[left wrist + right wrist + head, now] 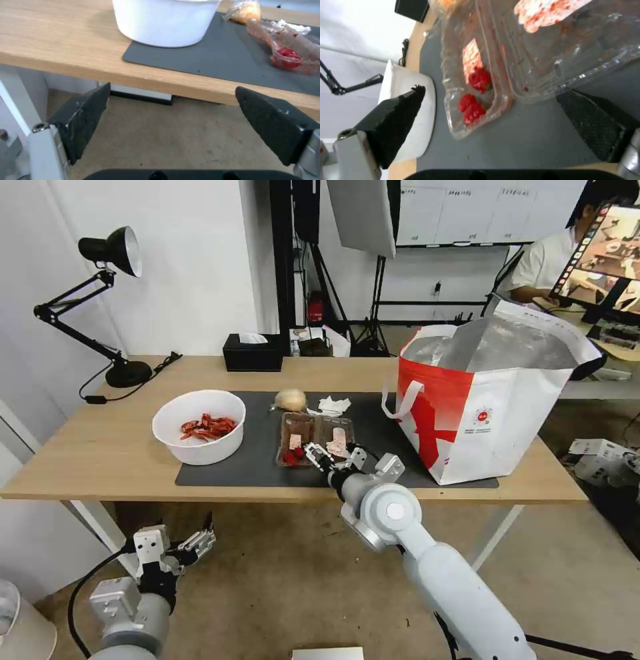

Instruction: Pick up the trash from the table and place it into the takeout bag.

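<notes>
While the left gripper [193, 545] hangs open below the table [80, 447], the right gripper [333, 455], fingers apart, sits at the trays' [315, 437] near edge, their long sides running away from it.

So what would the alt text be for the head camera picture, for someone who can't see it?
The right gripper, open, reaches the clear plastic trays on the dark mat of a wooden table, between a white bowl and a red-and-white takeout bag. The left gripper hangs open below the table's edge.
</notes>
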`<state>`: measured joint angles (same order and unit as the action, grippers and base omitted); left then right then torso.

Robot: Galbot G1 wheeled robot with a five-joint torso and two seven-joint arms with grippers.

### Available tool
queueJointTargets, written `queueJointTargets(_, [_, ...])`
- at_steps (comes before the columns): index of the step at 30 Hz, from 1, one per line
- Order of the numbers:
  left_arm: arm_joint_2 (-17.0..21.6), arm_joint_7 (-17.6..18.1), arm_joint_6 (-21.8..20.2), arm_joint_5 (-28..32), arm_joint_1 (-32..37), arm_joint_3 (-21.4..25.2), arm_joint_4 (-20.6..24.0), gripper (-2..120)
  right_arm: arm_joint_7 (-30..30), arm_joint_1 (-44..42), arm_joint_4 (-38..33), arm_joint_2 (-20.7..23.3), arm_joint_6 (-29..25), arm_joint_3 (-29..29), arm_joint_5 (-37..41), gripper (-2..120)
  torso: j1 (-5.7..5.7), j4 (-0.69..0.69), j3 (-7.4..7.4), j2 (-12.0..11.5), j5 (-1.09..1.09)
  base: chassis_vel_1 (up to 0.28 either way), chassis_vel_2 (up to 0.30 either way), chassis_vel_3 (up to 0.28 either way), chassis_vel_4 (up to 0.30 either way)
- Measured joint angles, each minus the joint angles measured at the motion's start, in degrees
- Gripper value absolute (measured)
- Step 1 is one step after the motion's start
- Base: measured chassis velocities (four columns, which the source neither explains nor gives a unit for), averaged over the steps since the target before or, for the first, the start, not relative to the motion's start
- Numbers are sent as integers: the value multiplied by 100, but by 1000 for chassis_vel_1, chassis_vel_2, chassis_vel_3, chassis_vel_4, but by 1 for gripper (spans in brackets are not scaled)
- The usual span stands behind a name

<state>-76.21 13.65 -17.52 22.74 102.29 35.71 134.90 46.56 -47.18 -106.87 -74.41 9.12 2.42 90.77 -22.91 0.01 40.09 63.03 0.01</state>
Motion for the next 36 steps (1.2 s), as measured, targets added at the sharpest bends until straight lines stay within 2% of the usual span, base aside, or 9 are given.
queueJointTargets(9, [1,-3,17,6,1,-3,0,100,-44,-33,23,-20,-56,-85,-63,100,0,0,1,1,0,0,0,0,0])
queueJointTargets(13, [-5,-7,22,6,9,-4,1,100,-240,-63,12,24,-115,-85,-306,100,-1,-4,3,-1,-1,0,0,0,0])
queueJointTargets(16, [-21,-15,24,1,11,-13,5,100,-690,-77,-11,106,-222,-19,-826,100,-1,-3,3,-1,-1,0,0,0,0])
queueJointTargets(25, [-32,-18,27,-5,19,-20,28,100,-1545,25,-13,341,-289,68,-1589,100,-1,-2,2,-1,0,0,0,0,0])
queueJointTargets(31, [-40,-18,35,-6,35,-12,49,100,-2088,527,111,526,21,363,-1544,100,-1,-2,2,-1,-1,0,0,0,0])
queueJointTargets(34, [-45,-18,36,-8,35,-11,50,100,-2134,699,163,532,111,490,-1466,100,-1,-2,2,-1,-1,0,0,0,0])
queueJointTargets(36, [-66,-17,37,-11,38,0,56,100,-1964,1137,344,448,467,802,-1105,100,-1,-2,2,-1,-2,0,0,0,0])
